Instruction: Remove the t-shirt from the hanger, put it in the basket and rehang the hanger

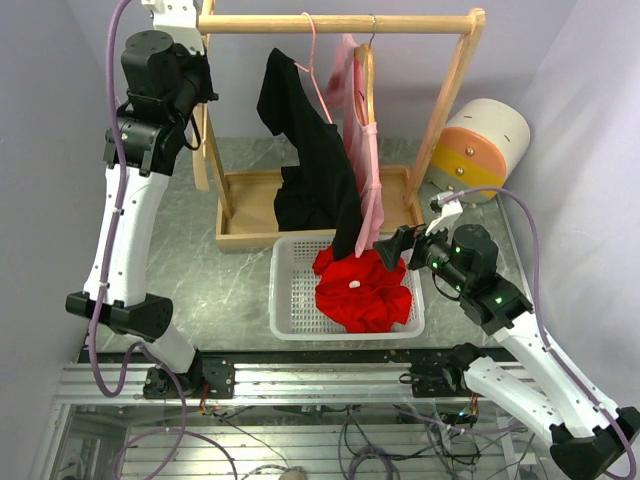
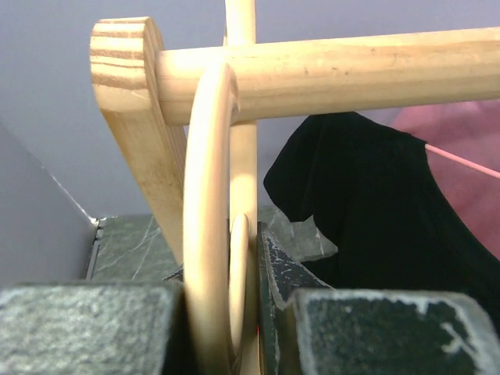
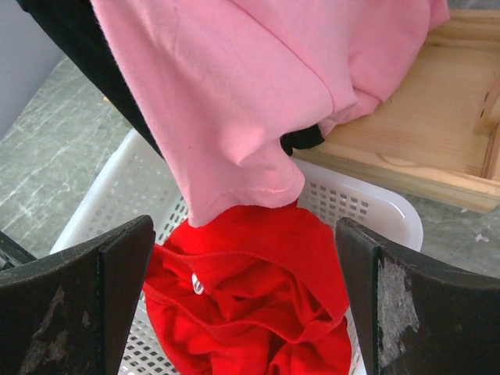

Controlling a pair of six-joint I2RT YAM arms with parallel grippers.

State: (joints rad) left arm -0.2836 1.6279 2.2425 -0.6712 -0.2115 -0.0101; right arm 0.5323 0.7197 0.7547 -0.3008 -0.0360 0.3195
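Observation:
A pink t-shirt [image 1: 366, 170] [image 3: 234, 94] hangs from a wooden hanger [image 1: 368, 80] on the rack's rod [image 1: 400, 22]. Beside it a black t-shirt [image 1: 310, 150] [image 2: 367, 203] droops from a thin pink hanger [image 1: 312, 60]. My right gripper [image 1: 400, 245] [image 3: 244, 266] is open just below the pink hem, touching nothing. A red t-shirt [image 1: 362, 290] [image 3: 258, 305] lies crumpled in the white basket [image 1: 290, 290]. Up at the rod's left end [image 2: 351, 70], my left gripper [image 1: 205, 95] [image 2: 226, 312] is shut on a bare wooden hanger [image 2: 207, 195].
The rack stands in a wooden base tray [image 1: 250, 195] [image 3: 422, 133] behind the basket [image 3: 117, 187]. A round cream, orange and yellow object [image 1: 480, 150] leans by the rack's right post. Grey walls close in on both sides.

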